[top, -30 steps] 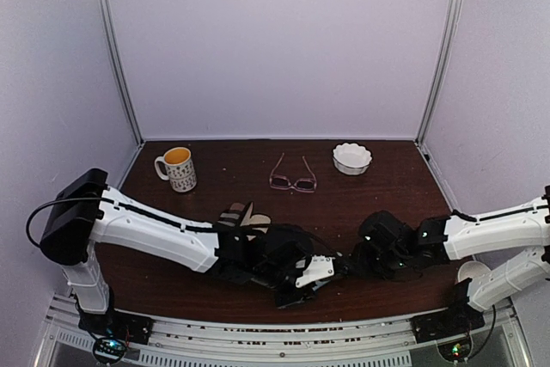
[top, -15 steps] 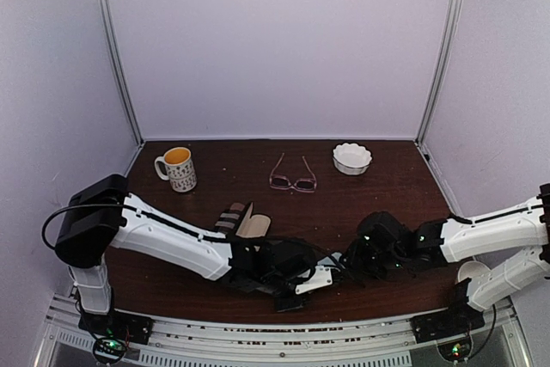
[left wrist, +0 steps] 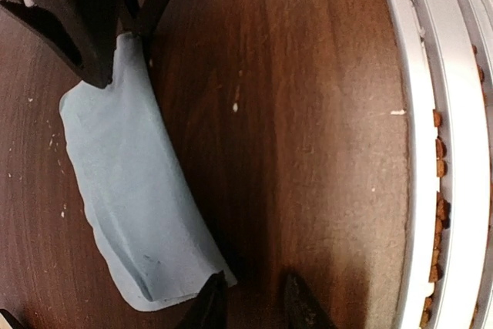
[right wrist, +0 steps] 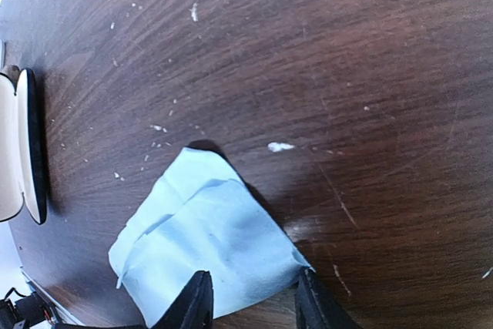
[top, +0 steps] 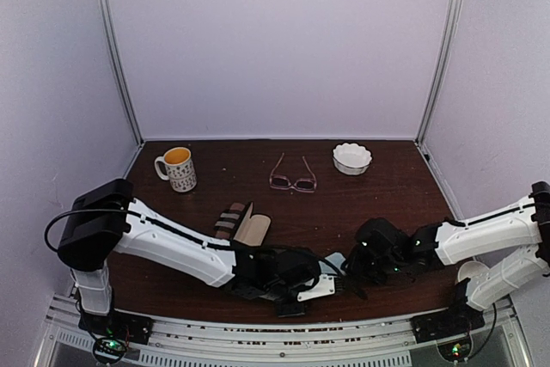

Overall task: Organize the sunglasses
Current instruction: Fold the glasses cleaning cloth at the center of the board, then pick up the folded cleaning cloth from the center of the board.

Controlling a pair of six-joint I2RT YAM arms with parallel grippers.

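- Left pincer (left wrist: 253,306) is parked low at the front edge of the tabletop (top: 387,199). Its fingers are slightly apart with only bare wood between them. The near corner of a light blue cleaning cloth (left wrist: 131,198) sits right against one fingertip but not in the gap, so it's parted and holding nothing.
- Right pincer (right wrist: 250,302) comes in from the other side and is spread too, straddling the opposite end of the same cloth. The cloth's edge lies between its fingers, but the gap is way too wide for it to be pinched.
- My guess on why both arms are on one rag: a cloth lying flat is a pain to pick up. One arm can pin an end while the other works under a corner.
- The actual task item, the pink-framed glasses (top: 293,180), sits well away at the back of the tabletop. It's between the patterned mug (top: 178,168) and the white scalloped bowl (top: 352,158), temples unfolded, nothing touching it.
- A striped case (top: 241,223) lies open between the glasses and the arms, a bit left of centre. I can't see anything in it. It's probably open so a pair can drop straight in.
- Those temples look like they'd need folding before the glasses fit, so I'd call this pair not yet dealt with.
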